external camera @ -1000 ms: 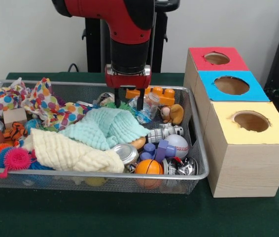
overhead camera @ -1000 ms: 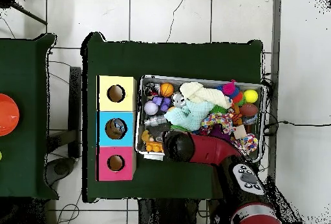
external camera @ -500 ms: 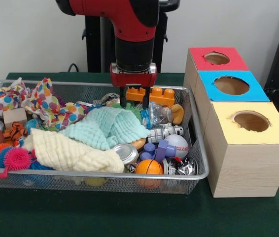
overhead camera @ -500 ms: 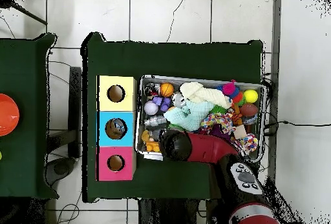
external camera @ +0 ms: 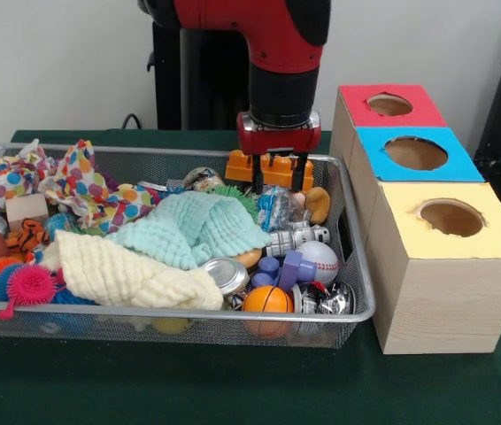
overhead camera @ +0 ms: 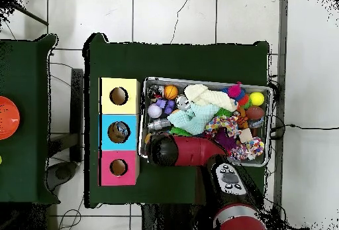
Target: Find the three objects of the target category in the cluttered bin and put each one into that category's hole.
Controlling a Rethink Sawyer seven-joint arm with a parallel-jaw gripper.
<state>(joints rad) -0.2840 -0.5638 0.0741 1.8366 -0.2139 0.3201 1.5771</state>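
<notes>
Green-covered counter (external camera: 188,390) noted: wire bin (external camera: 357,292) remains heavily cluttered, one item is visible inside the blue box (overhead camera: 118,132), and the claw (external camera: 277,184) hangs spread and empty above an orange block (external camera: 266,168).

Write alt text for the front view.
A red robot arm's hand hangs open over an orange toy block at the back of a cluttered wire bin. Beside it stand red, blue and yellow boxes with holes.
</notes>
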